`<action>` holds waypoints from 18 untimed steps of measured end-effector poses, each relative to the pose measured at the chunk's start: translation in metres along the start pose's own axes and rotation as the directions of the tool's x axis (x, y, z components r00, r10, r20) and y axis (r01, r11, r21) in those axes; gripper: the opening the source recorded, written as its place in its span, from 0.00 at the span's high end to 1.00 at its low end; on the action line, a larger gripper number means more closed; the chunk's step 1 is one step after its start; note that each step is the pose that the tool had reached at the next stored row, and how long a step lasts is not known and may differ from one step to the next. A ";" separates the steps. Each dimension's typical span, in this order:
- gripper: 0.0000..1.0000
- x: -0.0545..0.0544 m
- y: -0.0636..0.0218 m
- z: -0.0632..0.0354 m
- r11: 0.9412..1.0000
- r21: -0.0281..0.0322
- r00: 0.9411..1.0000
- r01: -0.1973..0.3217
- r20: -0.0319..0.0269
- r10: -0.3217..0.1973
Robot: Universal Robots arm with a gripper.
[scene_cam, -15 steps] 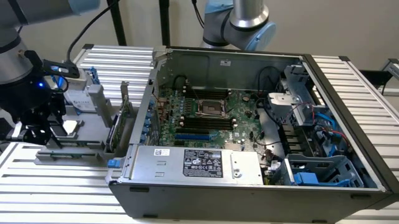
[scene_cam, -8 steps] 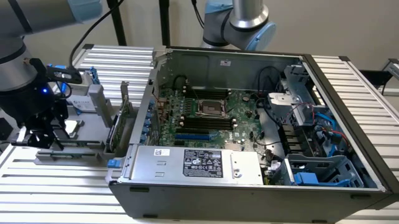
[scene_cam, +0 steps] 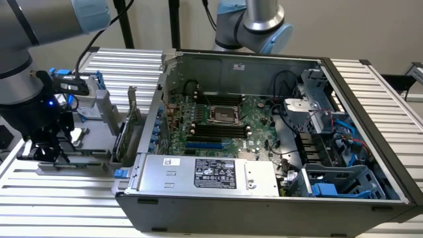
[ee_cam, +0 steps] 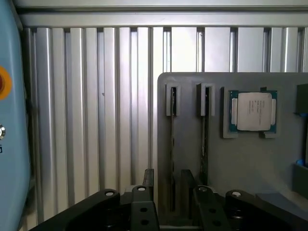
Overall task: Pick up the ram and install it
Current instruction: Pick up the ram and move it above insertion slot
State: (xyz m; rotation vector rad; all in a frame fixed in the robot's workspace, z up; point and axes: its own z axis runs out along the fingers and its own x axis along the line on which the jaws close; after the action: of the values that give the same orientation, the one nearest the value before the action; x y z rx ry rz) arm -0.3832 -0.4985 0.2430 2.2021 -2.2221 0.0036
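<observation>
Claw (ee_cam: 168,188) low over the grey holder (ee_cam: 250,163), fingers parted narrowly. The ram (ee_cam: 172,144) stands edge-on in its slot between them, a gap on either side. Just past one finger is a second stick (ee_cam: 204,139), farther out the processor (ee_cam: 252,111), and well apart the open computer case (scene_cam: 264,124).

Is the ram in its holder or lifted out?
In. The ram stands on edge in a slot of the grey holder, between the fingers of the open gripper.
</observation>
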 end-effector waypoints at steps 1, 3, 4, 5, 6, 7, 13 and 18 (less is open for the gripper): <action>0.64 0.000 0.0007 0.0018 1.000 0.000 1.000 0.001 0.000 -0.001; 0.64 0.000 0.0026 0.0055 1.000 0.000 1.000 0.003 0.000 -0.003; 0.64 0.000 0.0034 0.0074 1.000 0.000 1.000 0.004 0.000 -0.004; 0.64 0.000 0.0043 0.0093 1.000 0.000 1.000 0.004 0.000 -0.004; 0.64 -0.001 0.0051 0.0111 1.000 0.000 1.000 0.005 0.000 -0.005; 0.64 -0.001 0.0059 0.0129 1.000 0.000 1.000 0.005 0.000 -0.005; 0.64 -0.003 0.0072 0.0238 1.000 0.001 1.000 0.007 0.000 -0.007; 0.64 -0.004 0.0071 0.0327 1.000 0.001 1.000 0.008 0.000 -0.008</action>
State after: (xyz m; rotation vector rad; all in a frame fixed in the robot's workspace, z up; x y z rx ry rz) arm -0.3905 -0.4952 0.2103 2.2110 -2.2139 0.0043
